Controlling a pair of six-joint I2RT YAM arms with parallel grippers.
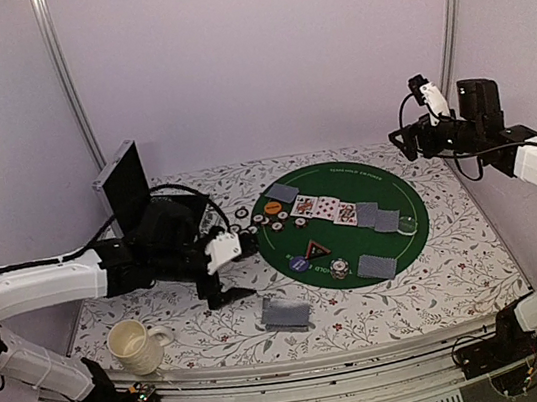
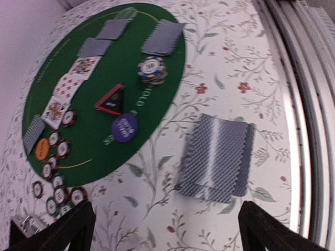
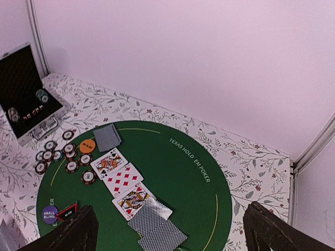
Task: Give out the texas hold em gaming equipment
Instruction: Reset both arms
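Our left end effector (image 2: pixel 166 212) hangs spread over the card deck (image 2: pixel 214 159) just off the green poker mat (image 2: pixel 141 94), likely one player's share; our right end effector (image 3: pixel 168 210) is spread too.

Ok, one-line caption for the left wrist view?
Open left end effector facing a card pile on floral cloth, beside the green mat.

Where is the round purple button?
In the top view, the purple button lies near the near-left edge of the green mat, just beside the black triangular marker.
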